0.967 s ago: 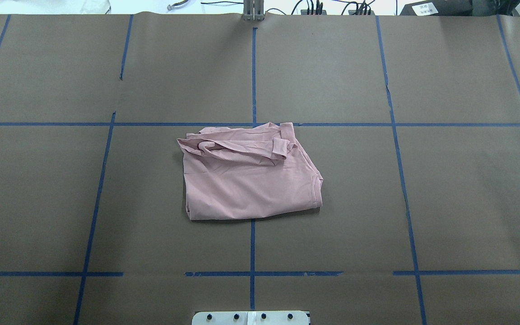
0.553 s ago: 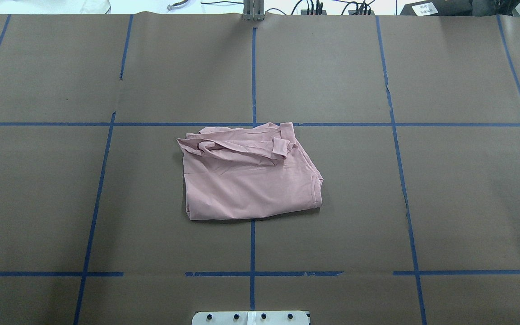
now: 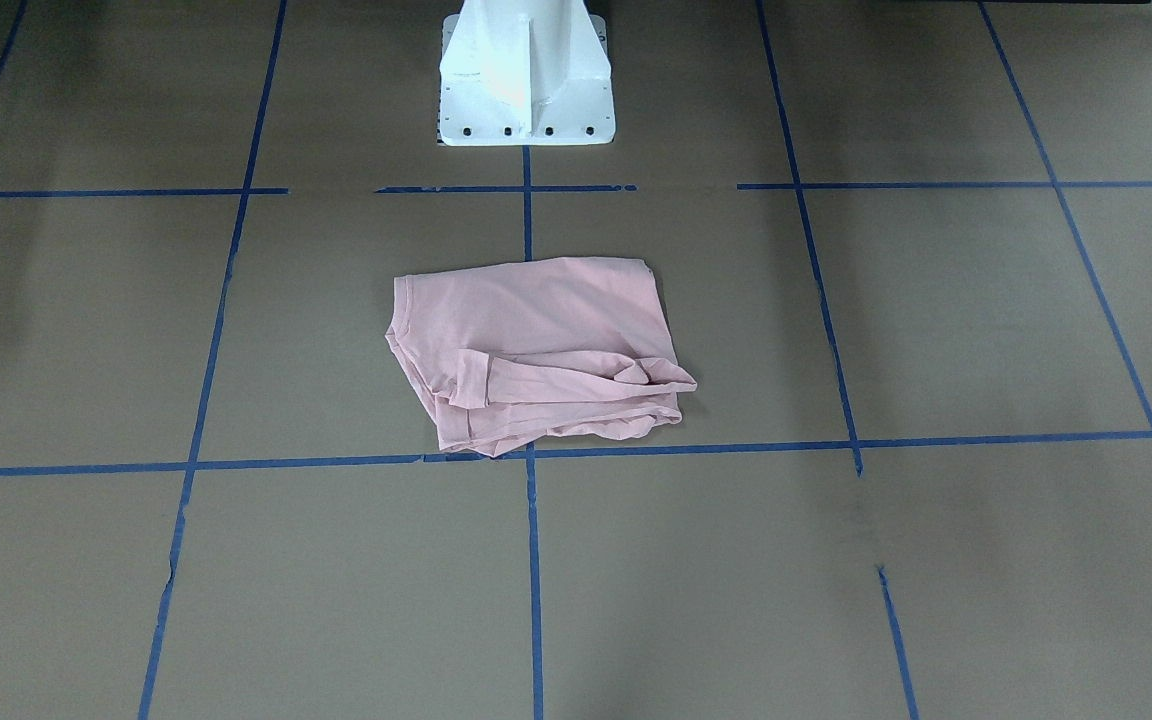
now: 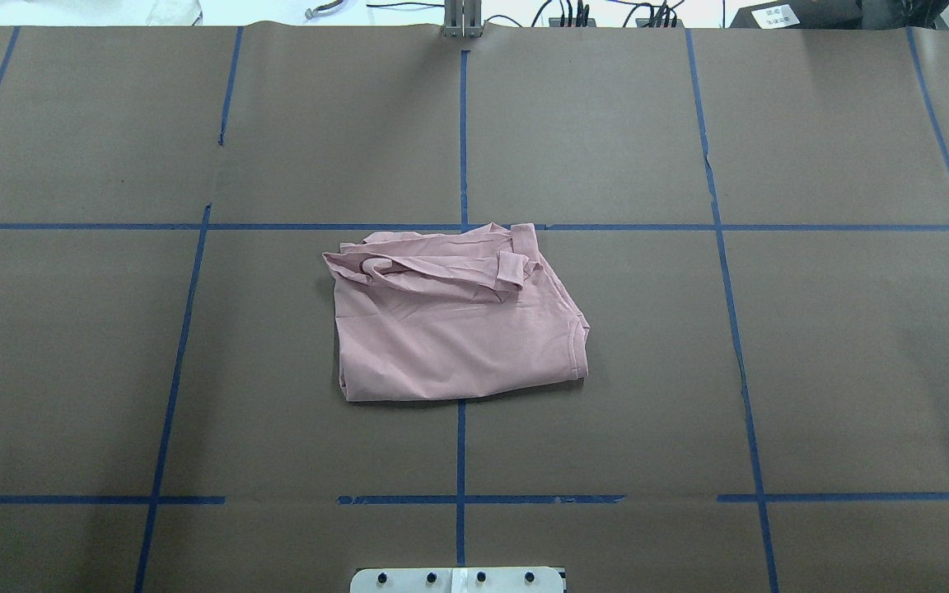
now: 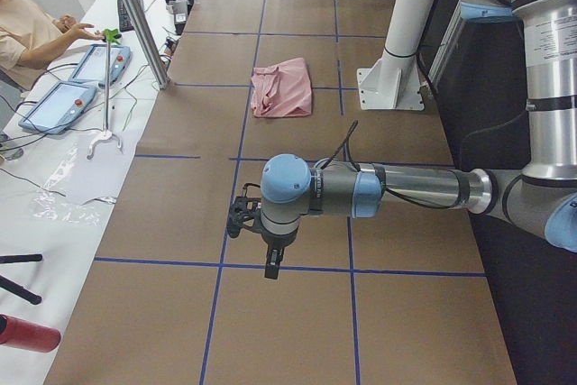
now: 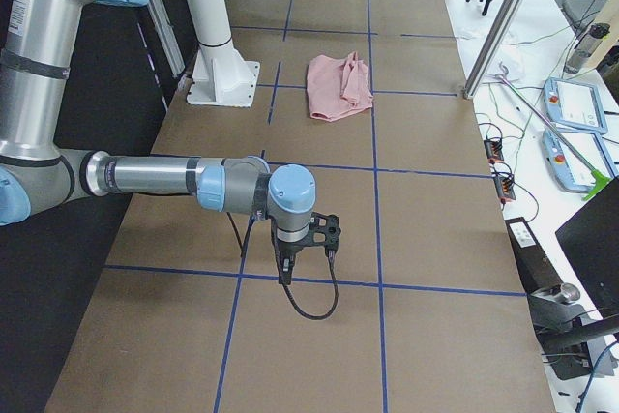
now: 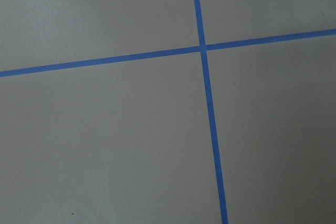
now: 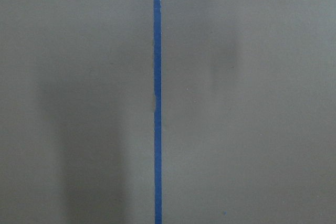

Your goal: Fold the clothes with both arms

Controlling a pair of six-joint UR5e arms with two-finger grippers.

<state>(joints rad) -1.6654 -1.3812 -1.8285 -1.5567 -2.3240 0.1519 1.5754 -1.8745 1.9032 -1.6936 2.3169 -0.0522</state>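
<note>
The T-shirt (image 4: 458,321) lies folded and unmoved at the middle of the counter (image 4: 771,371), with the left tool (image 5: 270,266) and right tool (image 6: 284,273) well apart from it, whether clenched or released cannot be told, so folding looks complete.

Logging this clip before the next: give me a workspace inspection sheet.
Surface: brown paper-covered table with blue tape grid.
Job's things: pale pink T-shirt, loosely folded at centre, nothing touching it.
Clutter: nothing seen.
Grippers: left black two-finger gripper and right black two-finger gripper hang over bare paper, apart from the shirt; open or shut, cannot tell.
Cables: black cable loops below the right gripper.
Surroundings: white pedestal; person beside grey pendants.
</note>
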